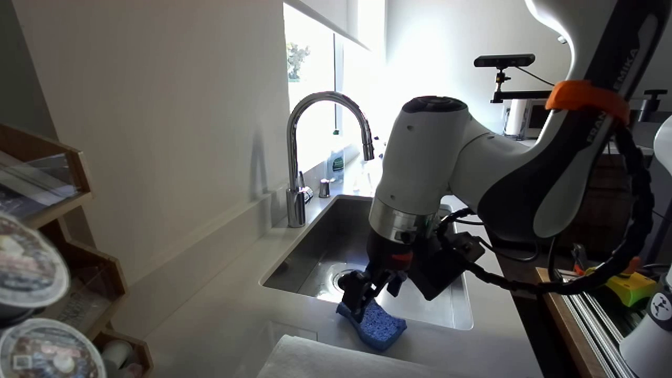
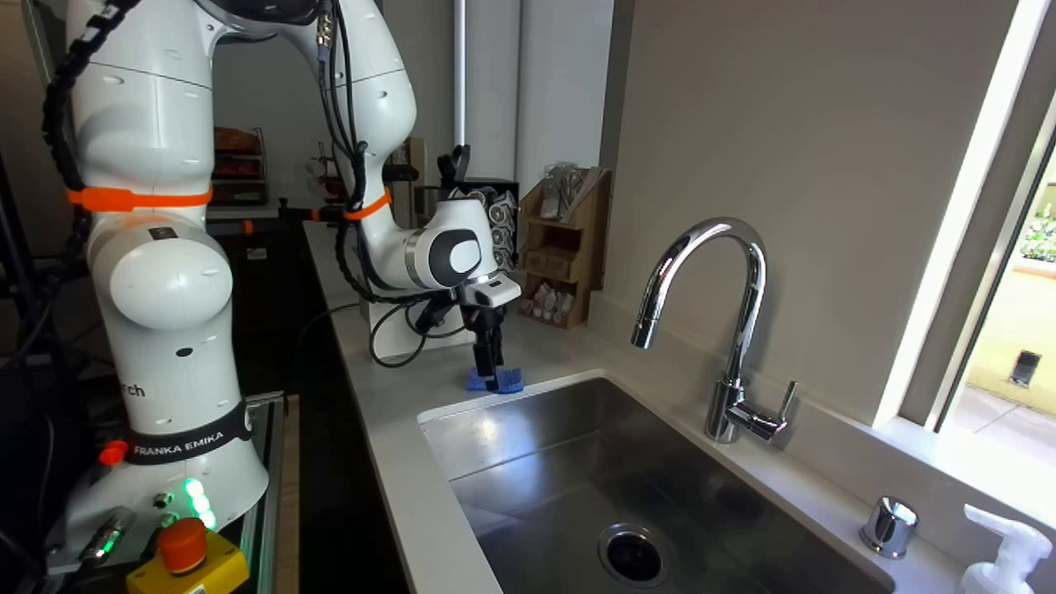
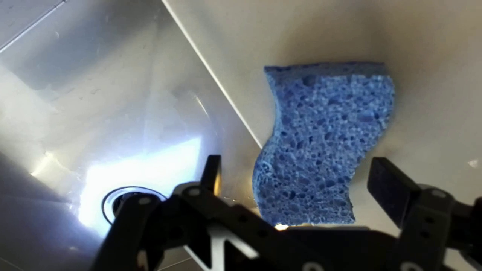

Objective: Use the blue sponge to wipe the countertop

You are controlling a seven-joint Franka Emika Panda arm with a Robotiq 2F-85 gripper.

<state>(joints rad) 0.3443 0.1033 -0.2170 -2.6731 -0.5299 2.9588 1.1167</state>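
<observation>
On the countertop (image 1: 226, 310), right at the edge of the steel sink (image 2: 528, 429): blue sponge (image 3: 324, 150), lying flat, wavy sides, porous face up. Can't tell if a corner hangs over; in the wrist view its lower end crosses the sink's edge line, while an exterior view puts it just beside the rim. Black gripper (image 3: 295, 175) is low over the sponge, pointing down, jaws spread wide, standing either side of the sponge's lower end in the wrist view. Gap visible on both sides, sponge not clamped. Can't tell if the tips touch the countertop. White arm (image 2: 379, 99) with orange straps (image 2: 148, 200) extends over the countertop. Chrome faucet (image 2: 747, 318) stands between the sink and the wall (image 2: 825, 206), spout arching toward the basin; chrome cap (image 2: 891, 528) and white pump bottle (image 2: 1008, 557) further along that same side. Drain (image 2: 632, 554) sits in the basin floor, bright light patch (image 3: 143, 165) right by it in the wrist view. Wooden organizer (image 2: 592, 239) against the wall, well apart from the sponge. Pale thing (image 1: 325, 357) near the sponge, cut off at the bottom in an exterior view, can't tell what. Yellow box (image 2: 198, 577) with orange-red button (image 2: 183, 544) by the arm's base; green lights (image 2: 198, 499) lit on the base. Window (image 1: 317, 42) past the faucet, overblown with light, some greenery (image 1: 297, 58) showing through.
</observation>
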